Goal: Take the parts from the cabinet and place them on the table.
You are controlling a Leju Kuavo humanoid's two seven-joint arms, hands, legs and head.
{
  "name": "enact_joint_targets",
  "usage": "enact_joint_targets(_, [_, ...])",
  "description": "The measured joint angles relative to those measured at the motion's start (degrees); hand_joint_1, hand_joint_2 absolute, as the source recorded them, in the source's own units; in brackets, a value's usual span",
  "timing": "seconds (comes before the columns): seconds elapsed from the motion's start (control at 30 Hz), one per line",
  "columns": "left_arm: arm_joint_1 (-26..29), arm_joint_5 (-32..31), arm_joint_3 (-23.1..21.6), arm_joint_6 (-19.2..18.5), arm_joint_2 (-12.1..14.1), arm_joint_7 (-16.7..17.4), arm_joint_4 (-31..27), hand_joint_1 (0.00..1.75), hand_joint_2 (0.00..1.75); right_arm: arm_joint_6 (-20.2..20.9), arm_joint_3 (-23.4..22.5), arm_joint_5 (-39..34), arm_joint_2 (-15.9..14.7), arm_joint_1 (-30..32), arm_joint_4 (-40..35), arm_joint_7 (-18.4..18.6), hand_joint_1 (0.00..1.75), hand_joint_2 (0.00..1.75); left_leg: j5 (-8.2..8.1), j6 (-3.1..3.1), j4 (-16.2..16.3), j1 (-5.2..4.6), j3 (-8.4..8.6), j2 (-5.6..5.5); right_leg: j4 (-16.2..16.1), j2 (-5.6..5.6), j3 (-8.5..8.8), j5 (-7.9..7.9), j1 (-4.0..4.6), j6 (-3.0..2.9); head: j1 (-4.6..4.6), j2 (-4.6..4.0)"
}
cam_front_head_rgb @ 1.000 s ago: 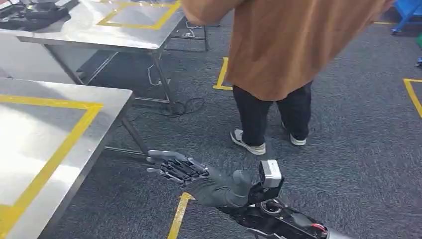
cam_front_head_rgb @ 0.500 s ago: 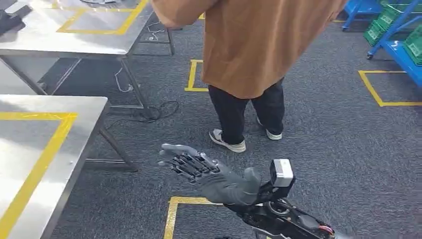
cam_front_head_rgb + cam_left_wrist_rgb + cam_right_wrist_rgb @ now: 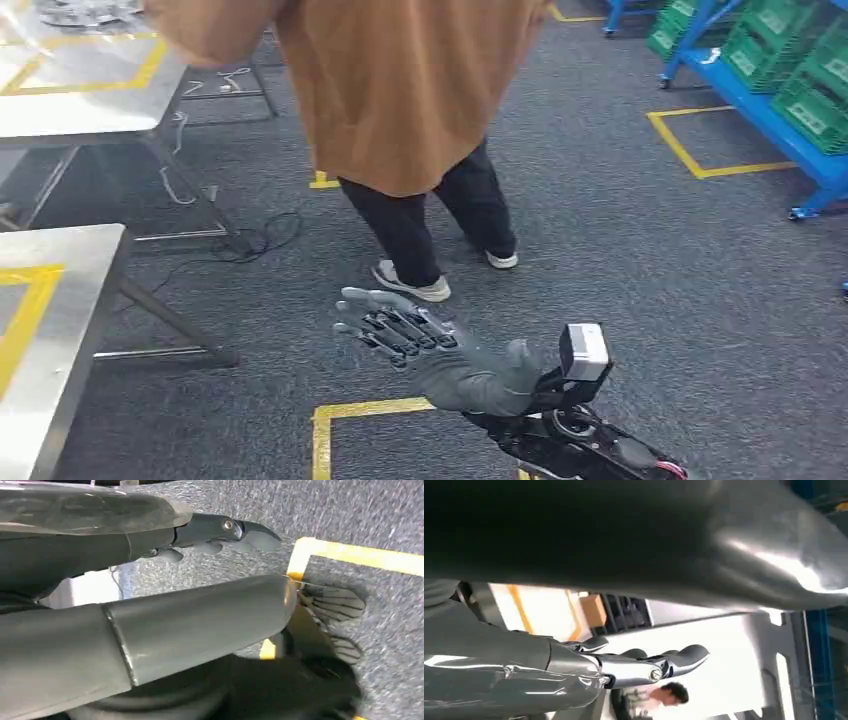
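My right hand [image 3: 420, 345] reaches forward at low height over the grey carpet, fingers stretched out and apart, with nothing in it. The right wrist view has the same hand [image 3: 624, 670] with straight, empty fingers. My left hand [image 3: 190, 625] hangs over the carpet and a yellow floor line [image 3: 350, 555], its fingers extended and holding nothing. A blue rack with green bins [image 3: 790, 80] stands at the far right. A steel table [image 3: 70, 300] with yellow tape is at the near left.
A person in a brown top [image 3: 400, 100] stands close ahead, about a step beyond my right hand. A second steel table [image 3: 90, 95] is at the back left, with cables [image 3: 250, 235] on the floor by its legs. Yellow tape [image 3: 340, 410] marks the carpet below my hand.
The camera has turned to the right, so the tables slid left and the blue rack came into view. My right hand keeps the same outstretched, empty pose.
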Motion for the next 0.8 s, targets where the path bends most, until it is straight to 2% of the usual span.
enact_joint_targets(0.03, [0.13,0.0,0.0,0.0,-0.02,-0.04,0.0,0.0,0.0,-0.02,0.0,0.02,0.0,0.11,0.0,0.02,0.0,0.0,0.41,0.1,1.44,0.0,-1.19,-0.01,0.01,0.75,0.02,0.0,0.09,-0.01,-0.11,0.0])
enact_joint_targets(0.07, [0.16,-0.04,0.0,0.0,-0.04,-0.09,0.0,0.0,0.0,-0.04,0.0,0.02,0.0,0.21,-0.02,0.04,0.0,0.0,2.24,0.27,-0.12,0.0,-0.85,-0.02,0.01,1.53,0.16,0.0,0.11,0.0,-0.33,0.0])
enact_joint_targets(0.1, [0.16,-0.07,0.0,0.0,0.0,-0.13,0.0,0.0,0.0,-0.04,-0.02,0.04,0.0,0.22,-0.02,0.04,0.0,0.0,4.92,0.53,-4.01,-0.01,0.64,-0.13,0.01,2.32,0.29,-0.01,0.15,0.01,-0.62,0.0])
enact_joint_targets(0.13, [0.13,-0.06,0.0,-0.02,0.04,-0.15,0.0,0.0,0.0,-0.04,-0.07,0.13,0.0,0.22,-0.04,0.09,0.0,0.0,8.0,0.83,-9.4,-0.01,2.84,-0.71,0.04,2.99,0.45,-0.02,0.16,0.03,-0.85,0.0])
enact_joint_targets(0.17, [0.1,-0.07,0.0,-0.02,0.15,-0.17,0.0,0.0,0.0,-0.04,-0.07,0.15,0.0,0.22,-0.11,0.09,0.0,0.0,10.74,1.24,-14.88,-0.07,5.08,-2.65,0.06,3.55,0.41,-0.07,0.1,0.1,-1.12,0.0])
enact_joint_targets(0.2, [0.1,-0.04,0.0,0.0,0.39,-0.2,0.0,0.0,0.0,-0.04,-0.07,0.22,0.0,0.17,-0.17,0.09,0.0,0.0,11.22,1.54,-18.14,-0.17,6.07,-5.45,0.38,4.09,0.04,-0.22,0.38,0.33,-1.38,0.0])
enact_joint_targets(0.23, [0.07,-0.04,0.0,-0.02,0.39,-0.2,0.0,0.0,0.0,0.0,-0.09,0.26,0.0,0.24,-0.17,0.15,0.0,0.0,11.21,1.22,-18.7,0.11,6.18,-4.33,0.55,4.71,-0.25,-0.28,0.3,0.54,-1.27,0.0])
enact_joint_targets(0.3, [-0.16,0.02,0.0,-0.02,0.35,-0.2,0.0,0.0,0.0,0.28,-0.15,0.33,0.0,0.3,-0.2,0.09,0.0,0.0,11.02,1.55,-18.67,-0.37,6.37,-3.51,0.27,5.83,-0.48,-0.2,-0.11,1.29,-1.23,0.0])
enact_joint_targets(0.33, [-0.16,0.07,0.0,0.0,0.31,-0.2,0.0,0.0,0.0,0.55,-0.15,0.35,0.0,0.31,-0.22,0.04,0.0,0.0,11.18,1.81,-19.07,-0.12,6.6,-2.89,0.2,6.36,-1.15,-0.22,-0.09,1.61,-1.25,0.0])
enact_joint_targets(0.37, [-0.19,0.09,0.0,0.0,0.22,-0.2,0.0,0.0,0.0,0.63,-0.22,0.37,0.0,0.41,-0.28,0.0,0.0,0.0,11.45,2.12,-19.68,0.28,6.98,-1.85,1.0,4.62,-1.1,-0.7,-0.02,1.79,-1.09,0.0])
enact_joint_targets(0.4, [-0.22,0.22,0.0,0.02,0.22,-0.2,0.0,0.0,0.0,0.79,-0.37,0.37,0.0,0.36,-0.39,-0.09,0.0,0.0,11.29,2.41,-19.8,0.19,7.16,-1.49,3.31,1.57,-2.05,-2.37,0.17,2.05,-0.58,0.0])
enact_joint_targets(0.43, [-0.2,0.28,0.0,0.02,0.26,-0.2,0.0,0.0,0.0,1.01,-0.5,0.37,0.0,0.34,-0.44,-0.11,0.0,0.0,11.19,2.56,-19.79,0.1,7.23,-0.74,7.49,0.1,-4.09,-4.84,-0.04,2.36,-0.09,0.0])
enact_joint_targets(0.47, [-0.15,0.37,0.0,0.07,0.31,-0.2,0.0,0.0,0.0,1.22,-0.5,0.37,0.0,0.37,-0.44,-0.11,0.0,0.0,11.15,2.62,-19.79,-0.02,7.26,-0.07,12.77,-0.44,-6.57,-7.33,-0.33,2.66,0.17,0.0])
enact_joint_targets(0.5, [-0.1,0.46,0.0,0.13,0.37,-0.17,0.0,0.0,0.0,1.36,-0.5,0.37,0.0,0.39,-0.44,-0.09,0.0,0.0,11.09,2.62,-19.76,-0.07,7.22,0.71,17.1,-0.61,-8.61,-8.99,-0.59,2.93,0.22,0.0])
enact_joint_targets(0.53, [-0.05,0.59,0.0,0.2,0.39,-0.15,0.0,0.0,0.0,1.51,-0.5,0.37,0.0,0.43,-0.42,-0.07,0.0,0.0,11.04,2.58,-19.73,-0.08,7.23,1.37,19.5,-0.66,-9.7,-9.38,-0.83,3.18,0.35,0.0])
enact_joint_targets(0.57, [0.0,0.61,0.0,0.2,0.42,-0.15,0.0,0.0,0.0,1.53,-0.5,0.37,0.0,0.49,-0.42,-0.07,0.0,0.0,10.94,2.45,-19.72,-0.03,7.31,2.09,18.72,-0.79,-9.24,-8.23,-1.1,3.42,0.54,0.0])
enact_joint_targets(0.6, [-0.01,0.63,0.0,0.2,0.39,-0.15,0.0,0.0,0.0,1.62,-0.5,0.37,0.0,0.48,-0.42,-0.07,0.0,0.0,10.83,2.29,-19.7,0.04,7.43,2.63,15.4,-1.02,-7.5,-6.11,-1.35,3.64,0.72,0.0])
enact_joint_targets(0.63, [-0.04,0.63,0.0,0.2,0.35,-0.15,0.0,0.0,0.0,1.68,-0.5,0.37,0.0,0.48,-0.42,-0.07,0.0,0.0,10.69,2.07,-19.68,0.15,7.69,3.1,10.49,-1.47,-4.86,-3.64,-1.55,3.8,0.92,0.0])
enact_joint_targets(0.67, [-0.08,0.63,0.0,0.2,0.33,-0.15,0.0,0.0,0.0,1.68,-0.53,0.37,0.0,0.46,-0.42,-0.07,0.0,0.0,10.39,1.63,-19.6,0.24,8.1,3.63,3.86,-2.96,-1.18,-0.76,-1.74,4.01,1.24,0.0])
enact_joint_targets(0.7, [-0.06,0.74,0.0,0.24,0.44,-0.15,0.0,0.0,0.0,1.77,-0.55,0.37,0.0,0.39,-0.39,-0.09,0.0,0.0,10.2,1.3,-19.56,-0.05,8.32,4.04,1.19,-5.05,0.18,-1.61,-1.27,4.26,1.53,0.0])
enact_joint_targets(0.73, [-0.1,0.83,0.0,0.37,0.5,-0.15,0.0,0.0,0.0,1.95,-0.53,0.35,0.0,0.3,-0.39,-0.09,0.0,0.0,10.04,0.95,-19.14,-0.22,8.22,4.24,0.82,-4.37,0.63,-1.37,-1.06,3.14,1.66,0.0])
enact_joint_targets(0.8, [-0.23,0.85,0.0,0.63,0.44,-0.18,0.0,0.0,0.0,2.01,-0.55,0.31,0.0,0.33,-0.37,-0.07,0.0,0.0,10.2,0.52,-19.29,-0.14,8.39,5.26,1.02,-3.36,0.25,-1.4,-0.68,2.41,0.96,0.0])
